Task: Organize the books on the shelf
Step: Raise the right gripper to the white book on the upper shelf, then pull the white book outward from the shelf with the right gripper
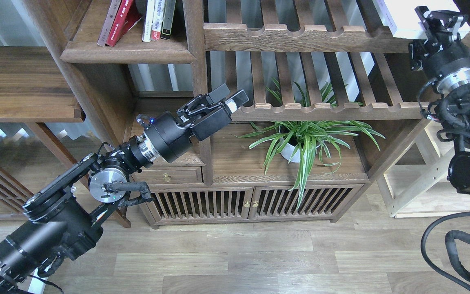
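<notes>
A thick white book [398,15] lies tilted on the top slatted rack at the upper right. My right gripper [442,19] is shut on its near corner. Two leaning books, one red [121,19] and one with a brownish spine [108,20], stand on the dark brown shelf [129,52] at the upper left, beside thin white, red and black spines [158,18]. My left gripper [231,94] is open and empty, in front of the bookcase post, well below that shelf.
Two slatted racks with scalloped rails [300,37] fill the middle. A potted spider plant [300,143] stands on the lower board. A cabinet with slatted doors [251,204] is below, and a pale wooden frame [426,183] is at the right.
</notes>
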Action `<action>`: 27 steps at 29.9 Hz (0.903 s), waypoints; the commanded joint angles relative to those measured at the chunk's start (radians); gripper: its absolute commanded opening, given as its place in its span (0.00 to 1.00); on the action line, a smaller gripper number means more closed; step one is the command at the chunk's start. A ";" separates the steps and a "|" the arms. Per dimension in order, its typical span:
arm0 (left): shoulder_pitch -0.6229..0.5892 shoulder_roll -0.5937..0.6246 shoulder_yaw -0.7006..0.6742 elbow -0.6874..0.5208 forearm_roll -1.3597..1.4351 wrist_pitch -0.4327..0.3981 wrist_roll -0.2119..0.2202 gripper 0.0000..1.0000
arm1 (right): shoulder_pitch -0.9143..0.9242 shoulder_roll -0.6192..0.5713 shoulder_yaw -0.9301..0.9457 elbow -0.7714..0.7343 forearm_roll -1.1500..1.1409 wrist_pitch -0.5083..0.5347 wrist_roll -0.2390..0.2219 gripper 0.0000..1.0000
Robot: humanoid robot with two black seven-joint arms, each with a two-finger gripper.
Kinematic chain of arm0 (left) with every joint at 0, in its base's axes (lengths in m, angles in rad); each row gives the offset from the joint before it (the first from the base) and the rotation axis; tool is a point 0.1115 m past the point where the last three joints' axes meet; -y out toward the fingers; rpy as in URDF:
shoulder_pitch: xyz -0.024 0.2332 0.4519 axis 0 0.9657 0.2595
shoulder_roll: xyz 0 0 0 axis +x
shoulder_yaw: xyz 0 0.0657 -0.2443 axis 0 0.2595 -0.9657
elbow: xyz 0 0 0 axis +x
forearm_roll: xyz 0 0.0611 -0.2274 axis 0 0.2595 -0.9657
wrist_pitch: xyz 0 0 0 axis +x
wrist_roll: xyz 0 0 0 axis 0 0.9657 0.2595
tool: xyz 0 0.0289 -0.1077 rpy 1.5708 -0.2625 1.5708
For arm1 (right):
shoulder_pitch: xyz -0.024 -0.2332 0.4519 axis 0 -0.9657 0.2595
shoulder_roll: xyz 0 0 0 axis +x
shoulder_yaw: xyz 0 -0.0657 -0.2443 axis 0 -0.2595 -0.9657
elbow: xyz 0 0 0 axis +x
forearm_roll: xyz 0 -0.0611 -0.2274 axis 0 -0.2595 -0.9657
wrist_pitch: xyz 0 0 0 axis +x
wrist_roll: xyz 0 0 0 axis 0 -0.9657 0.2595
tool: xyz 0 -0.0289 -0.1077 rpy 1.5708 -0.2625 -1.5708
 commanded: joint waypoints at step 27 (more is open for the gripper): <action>0.006 -0.094 0.084 0.004 -0.363 0.000 0.101 0.98 | -0.361 0.094 -0.091 0.259 0.046 0.597 -0.002 0.03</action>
